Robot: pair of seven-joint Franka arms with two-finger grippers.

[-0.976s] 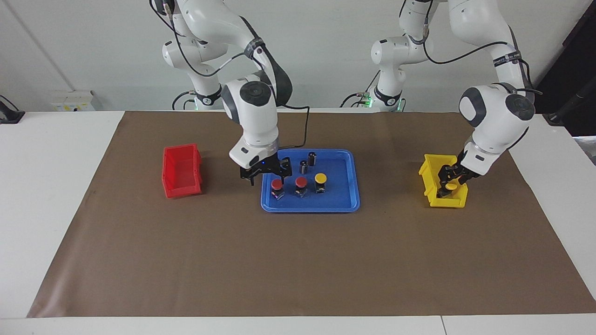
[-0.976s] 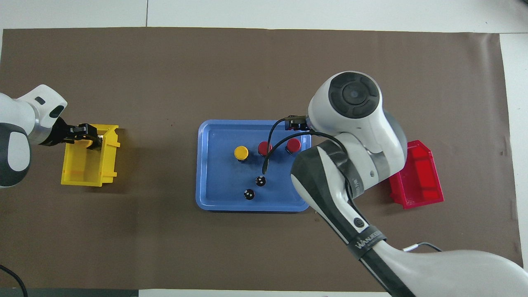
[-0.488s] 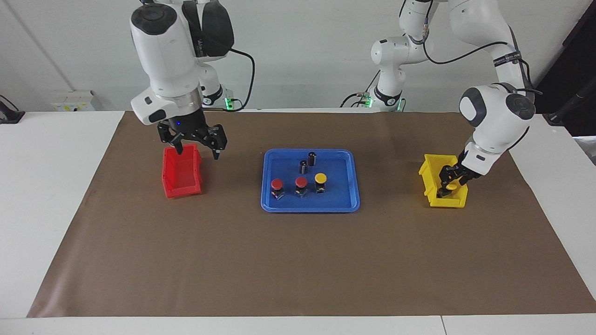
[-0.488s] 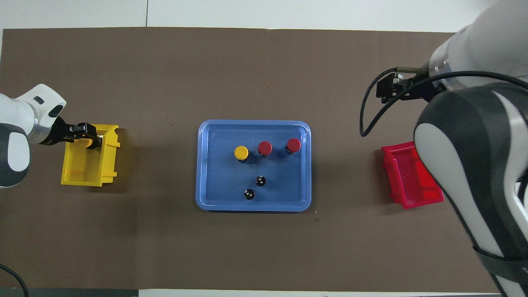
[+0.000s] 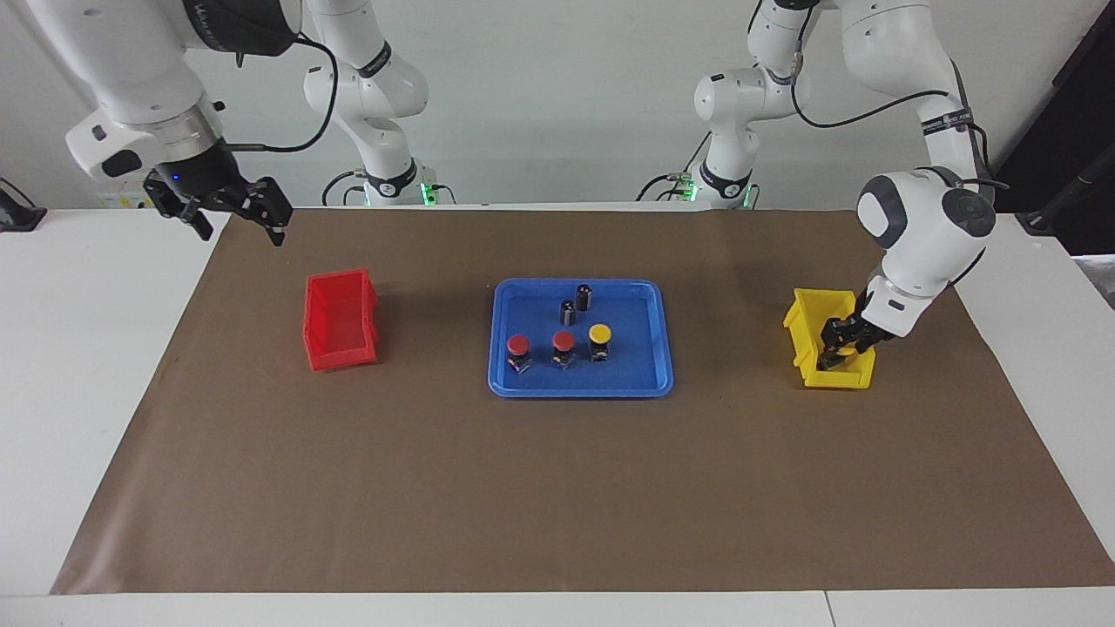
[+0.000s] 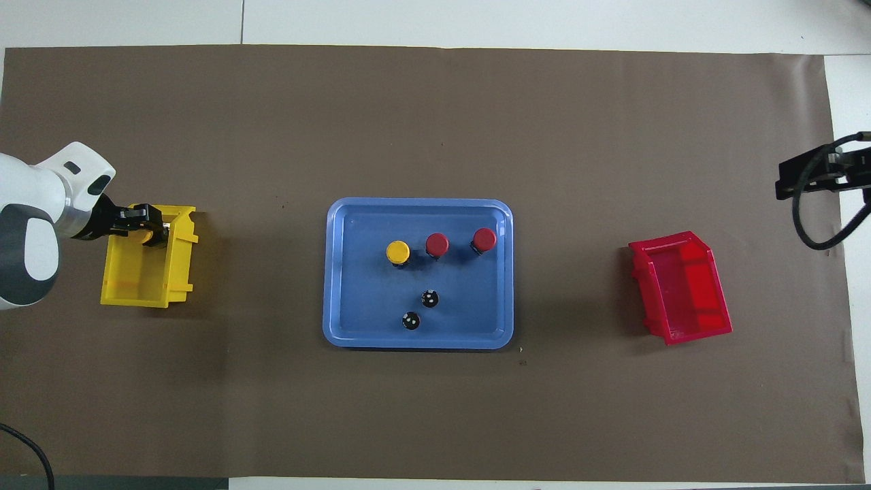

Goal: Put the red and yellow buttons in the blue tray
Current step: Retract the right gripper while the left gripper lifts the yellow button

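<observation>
Yellow button (image 6: pixel 145 236) between left gripper's (image 5: pixel 838 347) narrowing jaws inside yellow bin (image 5: pixel 806 366), right gripper's (image 5: pixel 228 212) jaws wide.

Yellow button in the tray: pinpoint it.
The yellow button stands in the blue tray, beside a red button, toward the left arm's end of that row.

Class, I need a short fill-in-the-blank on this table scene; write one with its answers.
1. The flat blue plastic tray holds ___ red-capped push buttons.
2. One button in the tray has a ___ cap.
3. The left gripper reaches into the small ___ bin.
4. The right gripper holds ___.

Answers: two; yellow; yellow; nothing
</observation>
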